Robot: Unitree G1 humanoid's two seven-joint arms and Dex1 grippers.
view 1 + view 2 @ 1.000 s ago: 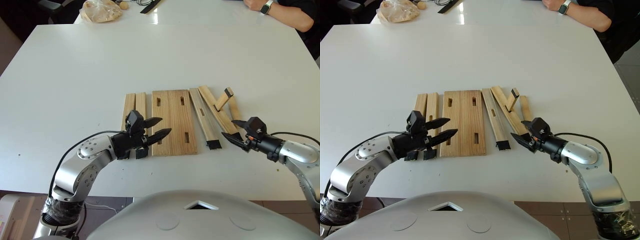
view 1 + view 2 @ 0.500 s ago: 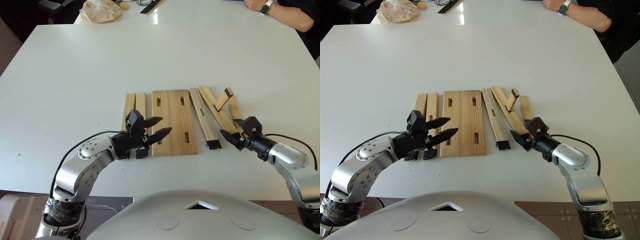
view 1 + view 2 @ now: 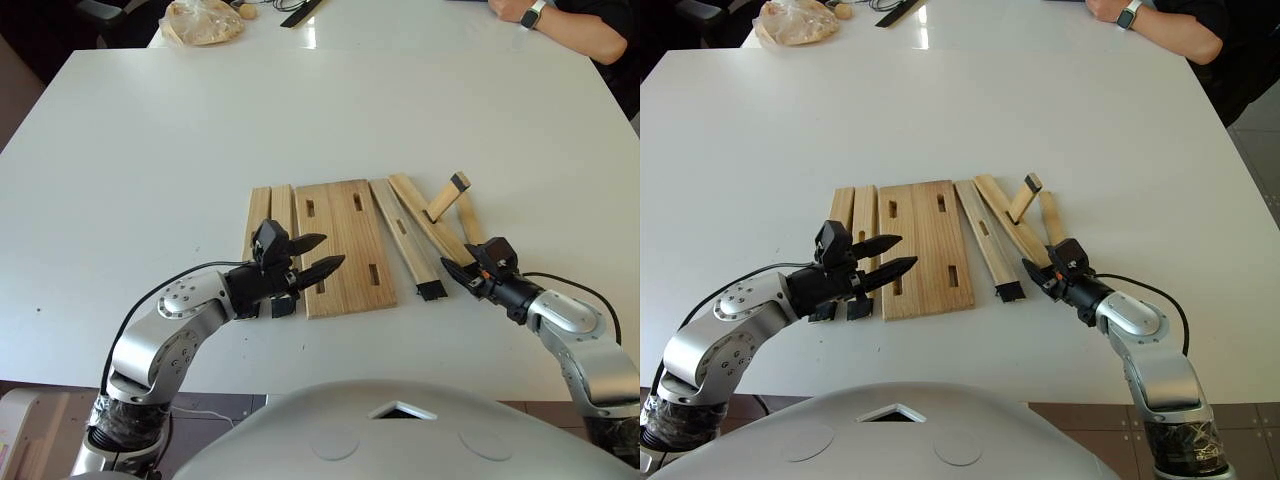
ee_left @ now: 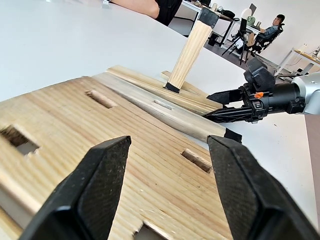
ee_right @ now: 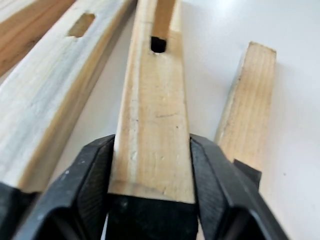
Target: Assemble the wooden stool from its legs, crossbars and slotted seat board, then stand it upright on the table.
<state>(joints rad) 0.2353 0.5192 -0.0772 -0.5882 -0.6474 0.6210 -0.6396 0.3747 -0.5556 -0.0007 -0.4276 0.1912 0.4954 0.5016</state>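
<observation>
Right fingers grip a leg bearing a tilted crossbar.

The seat board is a flat piece of light wood with four small slots. It lies flat on the tabletop, turned a little. Two thin bars lie side by side just beside its left edge. On its right lies the first leg, long, with a slot and a black near end. Next to that lies the second leg, its near end between the fingers of the right tool. A short bar stands tilted in its slot. Another short bar lies flat just beside it.
</observation>
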